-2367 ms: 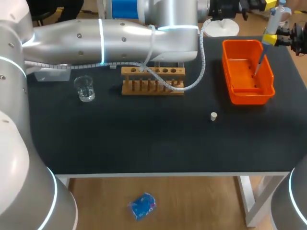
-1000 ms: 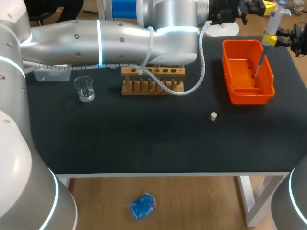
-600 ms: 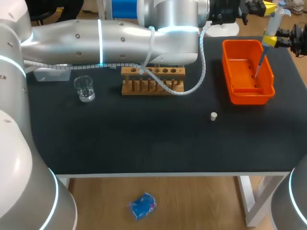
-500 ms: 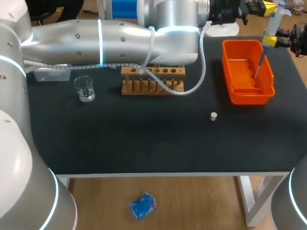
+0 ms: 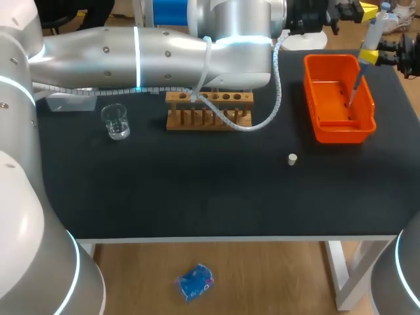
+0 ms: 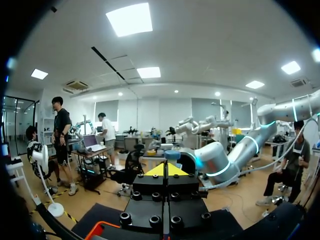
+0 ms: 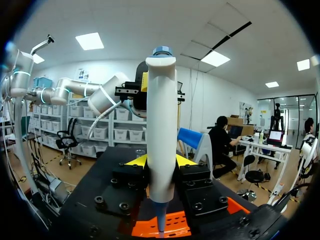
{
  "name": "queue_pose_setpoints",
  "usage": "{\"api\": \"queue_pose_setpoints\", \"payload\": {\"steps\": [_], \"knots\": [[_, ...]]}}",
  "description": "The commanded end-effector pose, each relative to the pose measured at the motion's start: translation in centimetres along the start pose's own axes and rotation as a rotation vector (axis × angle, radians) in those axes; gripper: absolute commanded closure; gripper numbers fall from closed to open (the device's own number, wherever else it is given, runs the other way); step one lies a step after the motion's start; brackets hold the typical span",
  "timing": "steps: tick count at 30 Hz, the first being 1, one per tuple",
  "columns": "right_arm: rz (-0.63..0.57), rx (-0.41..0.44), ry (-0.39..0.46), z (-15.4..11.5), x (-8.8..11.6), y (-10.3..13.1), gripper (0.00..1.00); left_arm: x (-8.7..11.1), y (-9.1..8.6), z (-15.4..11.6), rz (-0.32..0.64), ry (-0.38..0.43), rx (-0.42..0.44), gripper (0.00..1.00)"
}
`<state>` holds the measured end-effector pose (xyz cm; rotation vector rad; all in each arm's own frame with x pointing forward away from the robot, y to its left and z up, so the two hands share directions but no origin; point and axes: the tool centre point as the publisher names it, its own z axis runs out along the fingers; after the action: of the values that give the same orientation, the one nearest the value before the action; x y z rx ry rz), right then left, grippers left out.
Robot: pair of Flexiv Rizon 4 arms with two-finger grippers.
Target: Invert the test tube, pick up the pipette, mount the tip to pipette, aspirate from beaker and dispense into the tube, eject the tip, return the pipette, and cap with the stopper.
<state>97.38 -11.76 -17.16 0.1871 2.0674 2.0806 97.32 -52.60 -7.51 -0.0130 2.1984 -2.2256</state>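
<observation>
A black table [image 5: 197,197] fills the head view. The silver left arm [image 5: 164,46] crosses it toward 1 o'clock. Its left gripper [image 6: 165,169] has its yellow tips pressed together, with nothing visible between them, and sits near the pipette's head at about 9 o'clock from it.

An orange plastic bin [image 5: 341,134] sits at 2 o'clock. The right gripper [image 5: 369,55] pinches a white-and-blue pipette [image 5: 372,34] above the bin. The pipette's long axis is nearly upright and its thin tip points down inside the bin, so ejecting the tip looks like the next step, with clear room below.

A wooden test-tube rack [image 5: 209,119] stands at 12 o'clock and a clear glass beaker [image 5: 117,122] at 10 o'clock. A small white stopper [image 5: 293,158] lies at 7 o'clock from the bin, well apart from it.
</observation>
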Motion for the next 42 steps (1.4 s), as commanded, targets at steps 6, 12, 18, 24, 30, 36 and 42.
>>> {"api": "queue_pose_setpoints", "payload": {"steps": [6,12,18,24,30,36,42], "knots": [[0.0,0.001,0.004,0.0,-0.2,0.6,1.0,0.2,1.0,0.3,-0.004,-0.002,0.002,1.0],[0.0,0.001,0.004,0.0,-0.2,0.6,1.0,0.3,1.2,0.3,-0.009,-0.003,0.003,1.0],[0.0,0.001,0.004,0.0,-0.2,0.6,1.0,0.4,1.4,0.3,-0.015,-0.004,0.005,1.0],[0.0,0.001,0.004,0.0,-0.2,0.6,1.0,0.5,1.7,0.4,-0.022,-0.005,0.009,1.0],[0.0,0.001,0.004,0.0,-0.2,0.6,1.0,0.4,1.9,0.4,-0.027,-0.006,0.009,1.0],[0.0,0.001,0.004,0.0,-0.2,0.6,1.0,0.3,2.1,0.5,-0.021,-0.012,-0.01,1.0],[0.0,0.001,0.004,0.0,-0.2,0.6,1.0,0.3,2.3,0.5,-0.018,-0.014,-0.017,1.0]]}}
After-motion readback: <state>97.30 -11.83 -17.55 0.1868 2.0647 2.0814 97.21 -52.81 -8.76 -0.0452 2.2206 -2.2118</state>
